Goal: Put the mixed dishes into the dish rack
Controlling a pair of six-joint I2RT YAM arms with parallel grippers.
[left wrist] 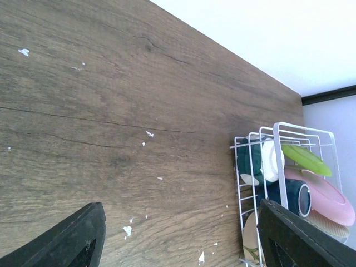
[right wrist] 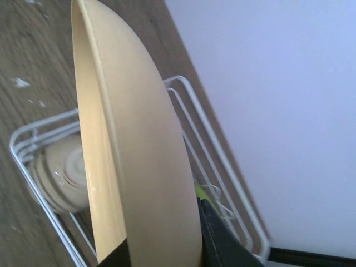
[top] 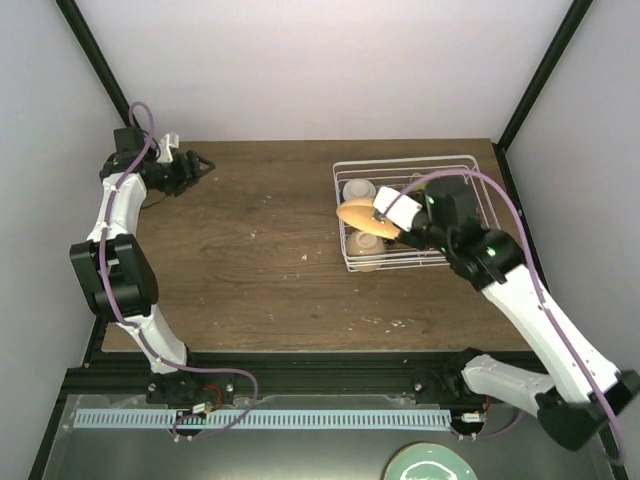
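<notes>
The right claw [top: 380, 215] is pinched on the rim of the peach-tan plate [right wrist: 139, 139], which is held tilted over the left part of the dish rack [top: 470, 165]. In the right wrist view the plate is seen almost edge-on and fills the middle of the frame. Black fingers [right wrist: 222, 239] are seen at its lower rim, and a cream bowl [right wrist: 64, 172] is made out behind it inside the rack, foot towards the camera. From above, the plate is seen as an oval that covers part of the rack's contents.

The left claw [left wrist: 178, 250] is spread wide with nothing between its jaws. It is placed over the far left corner of the surface [top: 250, 250], well apart from the rack. Only its wrist view shows the rack from the side. There a lime green plate [left wrist: 306, 158], a pink plate [left wrist: 325, 194] and a dark blue mug [left wrist: 292, 194] are seen standing inside
</notes>
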